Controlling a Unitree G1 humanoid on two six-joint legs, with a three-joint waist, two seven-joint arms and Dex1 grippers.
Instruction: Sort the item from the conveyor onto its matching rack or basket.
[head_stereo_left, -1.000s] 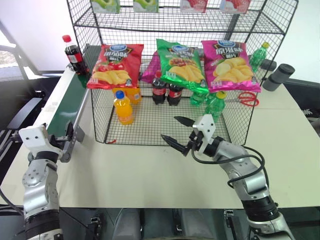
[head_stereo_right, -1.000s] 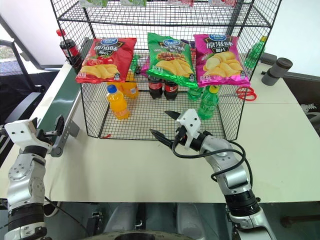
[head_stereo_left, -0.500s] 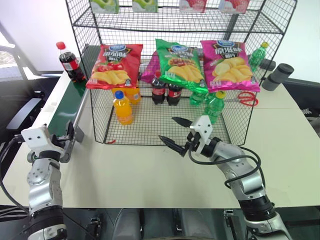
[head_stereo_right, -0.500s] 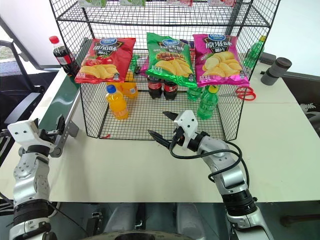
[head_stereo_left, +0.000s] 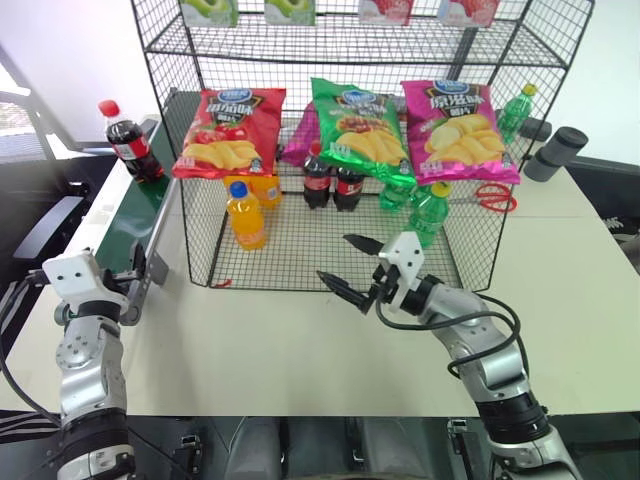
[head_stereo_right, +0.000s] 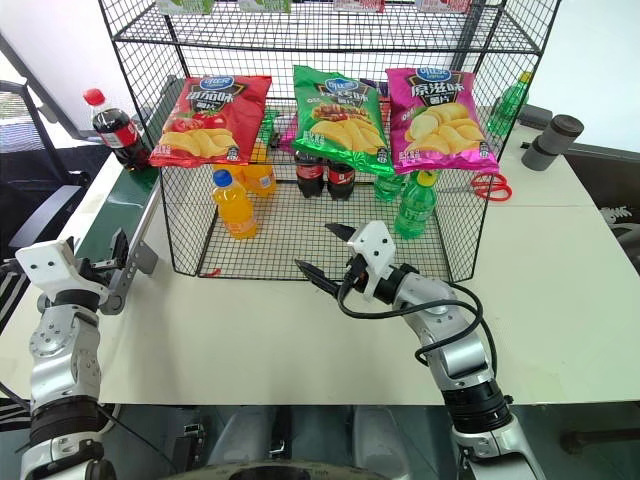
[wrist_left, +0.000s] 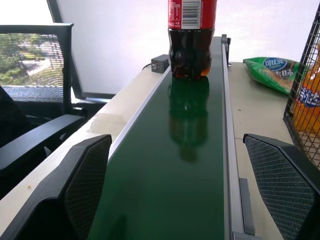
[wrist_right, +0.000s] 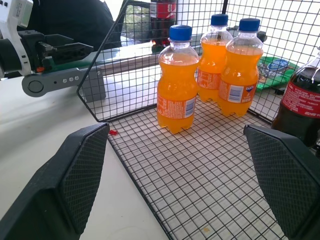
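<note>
Looks like the waiting step: the cola bottle (head_stereo_left: 124, 141) stands upright far up the conveyor (head_stereo_left: 135, 215), well apart from the left pincer (wrist_left: 185, 200), jaws wide apart at the belt's near end. Right pincer (head_stereo_left: 351, 262) hovers spread before the rack's mesh tray (head_stereo_left: 300, 255). Next: let it reach, then clamp.

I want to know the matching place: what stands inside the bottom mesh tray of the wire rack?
Inside the bottom tray: orange-drink bottles, two cola bottles and green bottles. The chip bags cover the tray's rear, so anything further back cannot be seen.
</note>
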